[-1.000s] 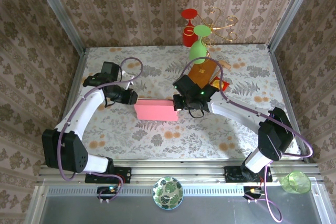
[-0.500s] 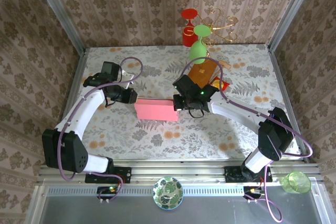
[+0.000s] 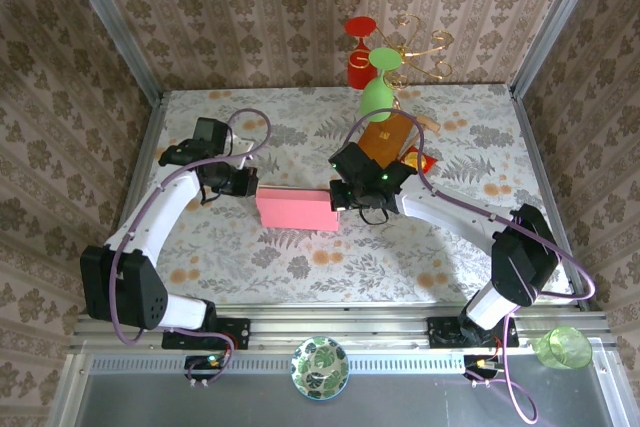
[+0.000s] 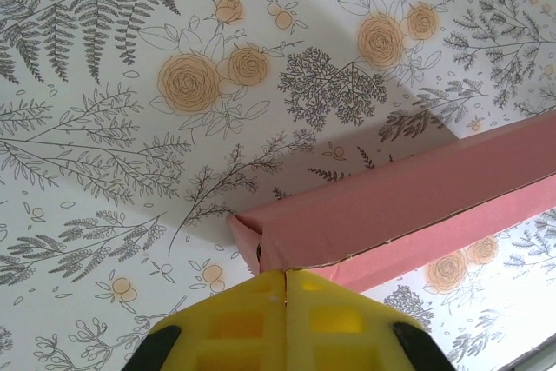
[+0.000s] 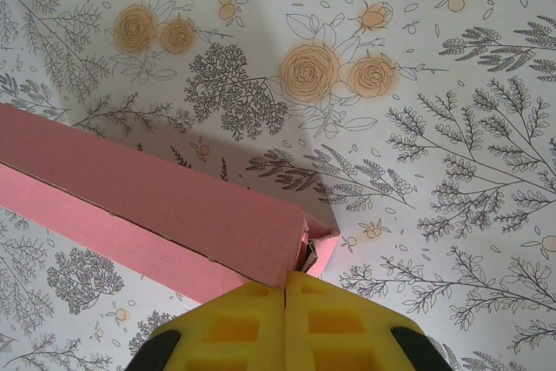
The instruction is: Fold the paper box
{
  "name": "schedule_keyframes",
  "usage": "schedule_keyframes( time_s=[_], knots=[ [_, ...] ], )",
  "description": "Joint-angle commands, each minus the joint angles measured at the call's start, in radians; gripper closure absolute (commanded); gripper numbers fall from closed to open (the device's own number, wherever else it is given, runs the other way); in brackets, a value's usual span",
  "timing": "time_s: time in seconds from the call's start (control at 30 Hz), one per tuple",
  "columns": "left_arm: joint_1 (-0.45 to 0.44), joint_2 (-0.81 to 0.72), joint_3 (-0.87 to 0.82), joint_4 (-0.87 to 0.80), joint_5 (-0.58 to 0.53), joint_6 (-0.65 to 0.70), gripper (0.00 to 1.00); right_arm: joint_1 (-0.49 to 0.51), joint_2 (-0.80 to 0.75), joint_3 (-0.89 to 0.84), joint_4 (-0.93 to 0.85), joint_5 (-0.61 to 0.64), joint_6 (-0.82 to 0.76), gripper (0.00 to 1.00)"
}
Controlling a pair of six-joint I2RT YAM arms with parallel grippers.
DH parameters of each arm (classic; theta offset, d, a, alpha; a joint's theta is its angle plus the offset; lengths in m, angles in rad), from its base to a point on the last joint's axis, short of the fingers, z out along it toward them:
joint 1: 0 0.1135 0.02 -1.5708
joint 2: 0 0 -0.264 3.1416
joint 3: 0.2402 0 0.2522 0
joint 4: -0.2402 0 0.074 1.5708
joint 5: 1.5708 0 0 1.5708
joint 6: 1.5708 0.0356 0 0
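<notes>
Item under inspection: the paper box, pink, standing on edge near the middle of the counter with its long side running left to right. It sits between the two grippers, on the floral covering.

Left gripper: at the left end of the box. In the left wrist view the gripper has its two yellow pads pressed flush together with no gap along the seam. The tips meet the near corner of the box at its folded end. Whether a cardboard edge is nipped between the pads cannot be determined.

Right gripper: at the right end of the box. In the right wrist view the gripper is likewise closed, yellow pads flush together. The tips touch the lower edge of the box at its end corner, where a small flap stands slightly ajar. A grip on that flap cannot be confirmed.

Box condition: both wrist views show a raised pink side wall with a crease along its length and a folded corner at each end.

Other items: a brown board lies beyond the right gripper, with a small red-yellow packet just beside it. Both are apart from the box.
</notes>
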Motion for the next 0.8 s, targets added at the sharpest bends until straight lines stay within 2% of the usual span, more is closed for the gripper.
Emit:
schedule_keyframes(
  time_s=[0.0, 0.3, 0.77],
  knots=[
    [-0.009, -0.012, -0.007, -0.008, 0.000, -0.039, 0.95, 0.007, 0.039, -0.001, -0.101, 0.004, -0.003, 1.00],
    [-0.008, 0.008, 0.025, -0.041, 0.034, -0.130, 0.96, 0.007, 0.041, -0.002, -0.103, 0.004, -0.001, 1.00],
    [0.008, 0.041, 0.101, -0.105, 0.079, -0.174, 0.95, 0.007, 0.040, -0.005, -0.102, 0.005, 0.000, 1.00]
  ],
)
